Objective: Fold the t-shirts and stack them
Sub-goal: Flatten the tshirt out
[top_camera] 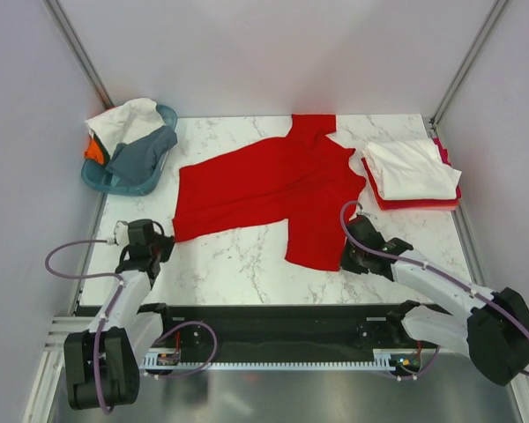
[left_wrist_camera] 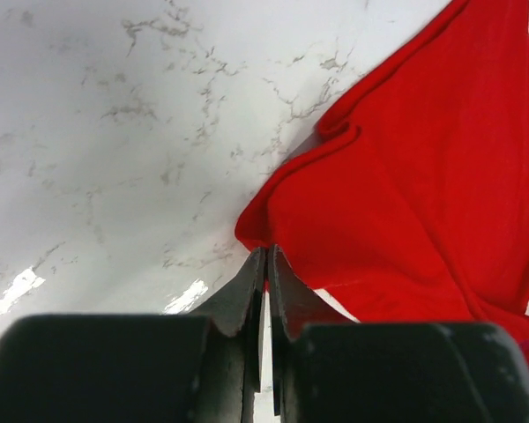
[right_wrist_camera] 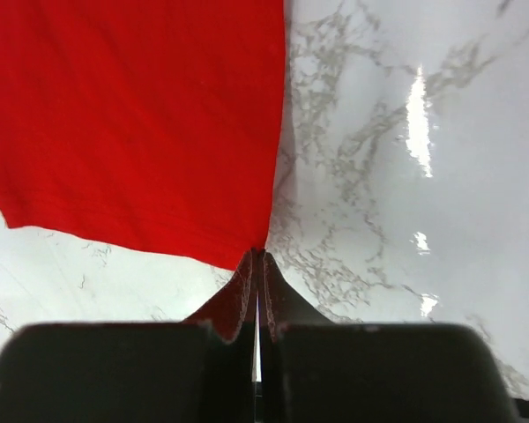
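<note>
Lying spread across the centre of the overhead view, the red t-shirt (top_camera: 273,185) is judged light, limp and likely to sag. The left gripper (left_wrist_camera: 266,264) is pinched shut on its lower-left corner and the right gripper (right_wrist_camera: 257,260) on a corner of its sleeve end. These corners look the soundest holds.

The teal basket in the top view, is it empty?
No, the teal basket holds a white t-shirt, a grey t-shirt and an orange t-shirt.

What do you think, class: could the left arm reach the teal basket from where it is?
Probably yes. The teal basket sits in the far left corner on that arm's side, and only bare marble table lies between it and the left pincer, shut beside the red t-shirt.
</note>
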Motion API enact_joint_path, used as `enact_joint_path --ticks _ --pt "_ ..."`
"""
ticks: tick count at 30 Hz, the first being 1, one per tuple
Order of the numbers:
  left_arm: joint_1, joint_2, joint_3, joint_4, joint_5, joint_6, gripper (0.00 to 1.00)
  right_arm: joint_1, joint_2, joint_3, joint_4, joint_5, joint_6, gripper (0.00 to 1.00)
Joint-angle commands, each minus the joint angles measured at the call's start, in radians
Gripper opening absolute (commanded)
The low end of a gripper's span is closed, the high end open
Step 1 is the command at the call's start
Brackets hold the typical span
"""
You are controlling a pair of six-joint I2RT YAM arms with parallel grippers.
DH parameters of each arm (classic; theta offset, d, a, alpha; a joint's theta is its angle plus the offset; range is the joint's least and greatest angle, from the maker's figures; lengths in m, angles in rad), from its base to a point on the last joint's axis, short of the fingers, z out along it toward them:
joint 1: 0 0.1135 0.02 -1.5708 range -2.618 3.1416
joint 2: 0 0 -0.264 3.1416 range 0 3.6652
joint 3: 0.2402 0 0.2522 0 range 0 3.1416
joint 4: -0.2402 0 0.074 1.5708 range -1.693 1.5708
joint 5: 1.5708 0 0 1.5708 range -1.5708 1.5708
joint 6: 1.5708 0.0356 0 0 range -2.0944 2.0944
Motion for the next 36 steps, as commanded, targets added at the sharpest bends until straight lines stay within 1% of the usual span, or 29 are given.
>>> enact_joint_path --ticks 1,2,3,4,6,9,12,18,23,26,27,29,30,32,33,34,35,36 --pt "0.000 -0.040 -0.014 -0.027 0.000 0.013 0.11 0.001 -0.088 0.010 -0.108 0.106 -0.008 0.00" --pt "0.000 -0.046 -0.014 -0.035 0.000 0.018 0.17 0.003 -0.099 0.015 -0.122 0.109 -0.011 0.00" --pt "0.000 -0.052 -0.011 -0.042 -0.002 0.022 0.35 0.001 -0.116 0.016 -0.146 0.118 -0.014 0.00" --pt "0.000 -0.062 -0.008 -0.051 0.000 0.026 0.47 0.003 -0.124 0.018 -0.154 0.118 -0.017 0.00" --pt "0.000 -0.066 -0.002 -0.079 0.003 0.033 0.62 0.003 -0.133 0.013 -0.155 0.098 -0.018 0.00" --pt "0.002 -0.065 0.011 -0.104 0.006 0.036 0.66 0.006 -0.139 0.013 -0.158 0.094 -0.017 0.00" --pt "0.000 -0.060 0.017 -0.110 0.004 0.035 0.65 0.003 -0.144 0.015 -0.161 0.092 -0.018 0.00" --pt "0.000 -0.020 0.006 -0.101 0.018 -0.022 0.63 0.003 -0.145 0.024 -0.162 0.094 -0.015 0.00" --pt "0.000 0.056 -0.002 -0.035 0.033 -0.079 0.61 0.003 -0.152 0.022 -0.160 0.092 -0.015 0.00" --pt "-0.002 0.113 -0.002 0.007 0.036 -0.111 0.58 0.003 -0.156 0.022 -0.162 0.089 -0.012 0.00" --pt "-0.002 0.124 0.003 0.013 0.032 -0.114 0.53 0.003 -0.159 0.022 -0.162 0.089 -0.009 0.00" --pt "-0.002 0.153 0.008 0.019 0.024 -0.122 0.46 0.003 -0.161 0.022 -0.162 0.081 -0.006 0.00" --pt "-0.002 0.158 0.009 0.024 0.015 -0.125 0.34 0.003 -0.164 0.021 -0.162 0.078 -0.005 0.00" --pt "0.000 0.170 0.008 0.033 0.007 -0.132 0.22 0.003 -0.173 0.024 -0.163 0.083 -0.002 0.00" --pt "-0.002 0.171 0.008 0.048 0.001 -0.131 0.12 0.003 -0.184 0.026 -0.166 0.084 0.005 0.00" --pt "-0.002 0.170 0.009 0.057 -0.002 -0.126 0.05 0.003 -0.190 0.029 -0.169 0.086 0.006 0.00" --pt "-0.002 0.162 0.014 0.057 -0.003 -0.102 0.02 0.003 -0.198 0.044 -0.175 0.101 0.008 0.00" --pt "-0.002 0.155 0.023 0.053 -0.008 -0.091 0.02 0.003 -0.207 0.056 -0.194 0.112 0.011 0.00"
